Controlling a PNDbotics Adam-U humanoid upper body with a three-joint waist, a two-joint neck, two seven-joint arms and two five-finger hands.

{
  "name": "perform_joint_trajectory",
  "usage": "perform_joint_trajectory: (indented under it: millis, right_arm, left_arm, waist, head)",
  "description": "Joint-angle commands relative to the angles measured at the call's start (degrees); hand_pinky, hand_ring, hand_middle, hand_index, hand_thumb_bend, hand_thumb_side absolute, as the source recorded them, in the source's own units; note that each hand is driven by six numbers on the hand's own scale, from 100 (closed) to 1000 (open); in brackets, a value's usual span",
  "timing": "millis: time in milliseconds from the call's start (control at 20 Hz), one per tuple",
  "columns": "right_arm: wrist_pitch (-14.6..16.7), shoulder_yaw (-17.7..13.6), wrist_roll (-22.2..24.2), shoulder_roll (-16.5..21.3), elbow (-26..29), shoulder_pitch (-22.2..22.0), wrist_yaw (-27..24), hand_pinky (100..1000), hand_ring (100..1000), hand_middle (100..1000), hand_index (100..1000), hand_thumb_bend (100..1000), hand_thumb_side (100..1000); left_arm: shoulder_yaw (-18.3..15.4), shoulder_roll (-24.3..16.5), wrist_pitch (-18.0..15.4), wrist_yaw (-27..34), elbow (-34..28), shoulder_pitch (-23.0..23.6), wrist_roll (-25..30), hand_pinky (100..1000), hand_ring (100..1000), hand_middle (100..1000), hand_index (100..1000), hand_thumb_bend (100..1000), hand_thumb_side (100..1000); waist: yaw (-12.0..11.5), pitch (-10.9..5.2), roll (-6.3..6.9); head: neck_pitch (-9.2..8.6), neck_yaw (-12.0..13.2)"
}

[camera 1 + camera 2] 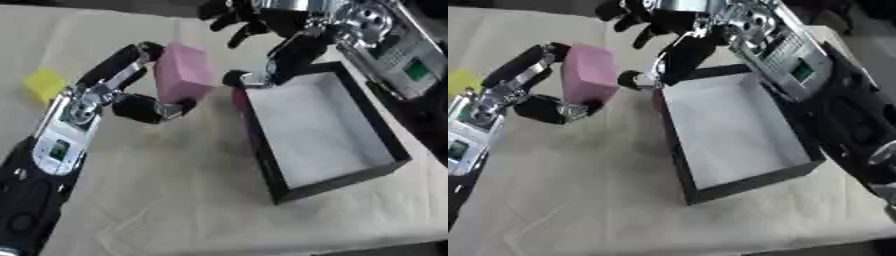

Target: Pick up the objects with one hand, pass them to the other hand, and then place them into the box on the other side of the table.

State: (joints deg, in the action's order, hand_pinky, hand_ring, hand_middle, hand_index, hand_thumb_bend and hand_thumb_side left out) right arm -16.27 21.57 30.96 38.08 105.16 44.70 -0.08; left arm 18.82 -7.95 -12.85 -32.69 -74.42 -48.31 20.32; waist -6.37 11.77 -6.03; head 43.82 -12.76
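Observation:
A pink block point(183, 72) is held above the table by my left hand point(136, 102), fingers on its top and thumb under it. It hangs just left of the black box point(389, 145), whose white floor point(315, 127) is bare. My right hand point(271, 47) hovers over the box's far left corner, fingers spread and relaxed, close to the block but apart from it. A yellow block point(42, 84) lies on the cloth at the far left.
A beige cloth point(175, 190) covers the table. The right arm point(394, 55) crosses the box's far right side. Something dark red point(238, 97) shows against the box's left wall.

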Motion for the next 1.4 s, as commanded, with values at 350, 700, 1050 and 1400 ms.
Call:
perform_joint_trajectory:
  millis: [350, 700, 1050, 1400]
  right_arm:
    - [0.74, -0.46, -0.6, 0.21, -1.73, 1.29, 2.42, 836, 969, 973, 988, 366, 165]
    - [-0.27, -0.19, -1.32, -0.51, -2.92, 1.43, 2.69, 831, 967, 971, 987, 377, 188]
    - [-0.71, 0.09, -1.09, -1.33, -3.69, 1.79, 2.92, 832, 968, 972, 988, 384, 199]
    - [-0.47, 0.25, -0.6, -1.72, -3.65, 2.12, 3.28, 836, 969, 972, 986, 398, 199]
  left_arm:
    - [0.03, 0.59, -1.11, -2.1, -0.2, -1.81, -0.95, 920, 708, 565, 437, 100, 385]
    - [-0.24, 1.52, -1.67, -3.22, 0.84, -2.17, -1.7, 918, 704, 562, 436, 100, 387]
    - [-1.22, 3.11, -1.09, -3.47, 2.24, -2.67, -2.28, 923, 701, 556, 433, 100, 421]
    - [-1.97, 4.04, -0.9, -3.57, 3.55, -3.22, -2.72, 923, 695, 550, 431, 100, 423]
  waist:
    - [-1.09, -0.21, -0.59]
    - [-2.19, -0.37, -1.05]
    - [-2.72, -0.41, -1.67]
    - [-2.72, -0.43, -1.94]
  head:
    - [0.3, 0.42]
    - [0.3, -0.13]
    - [0.3, -1.2]
    - [0.3, -1.51]
